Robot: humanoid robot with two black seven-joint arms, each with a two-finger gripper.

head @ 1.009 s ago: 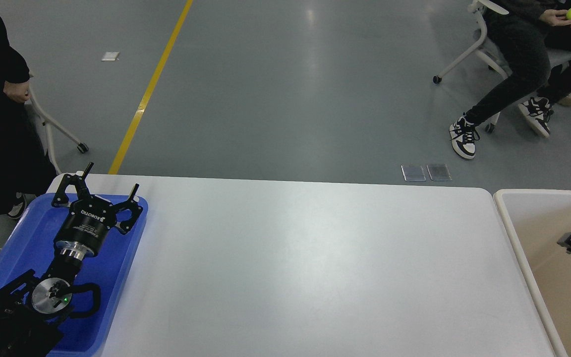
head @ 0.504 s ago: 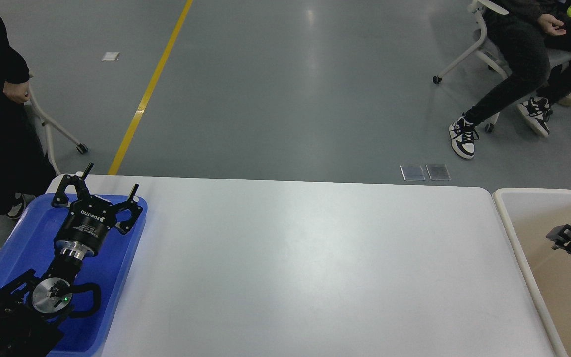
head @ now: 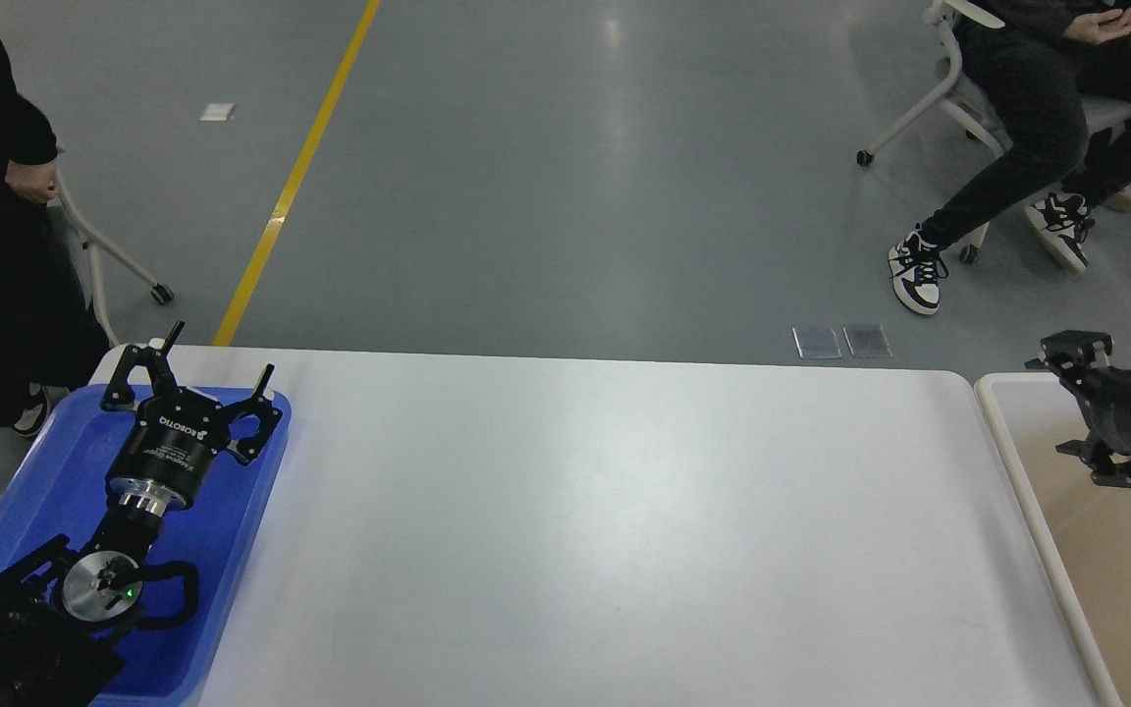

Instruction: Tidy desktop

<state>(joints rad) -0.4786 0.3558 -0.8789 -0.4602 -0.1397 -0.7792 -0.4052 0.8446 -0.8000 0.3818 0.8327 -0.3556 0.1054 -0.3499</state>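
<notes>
The large, smooth white rectangular desktop with rounded corners fills the middle of the head view, its far edge meeting the grey floor. A blue plastic tray sits on its left end. A beige bin with a white rim stands just beside its right end.

The left gripper hangs over the far part of the blue tray, pointing away from the robot. Its two black fingers are spread wide apart, with nothing between them. The black wrist and arm run back toward the lower left corner, where a small green light shows.

The right gripper enters from the right edge, above the far rim of the beige bin, pointing left. Two dark finger parts show, one above and one below the body, spread wide apart, with nothing between them.

On the floor beyond, a yellow line runs diagonally. A seated person in dark trousers and black-and-white shoes occupies a white chair at upper right.
</notes>
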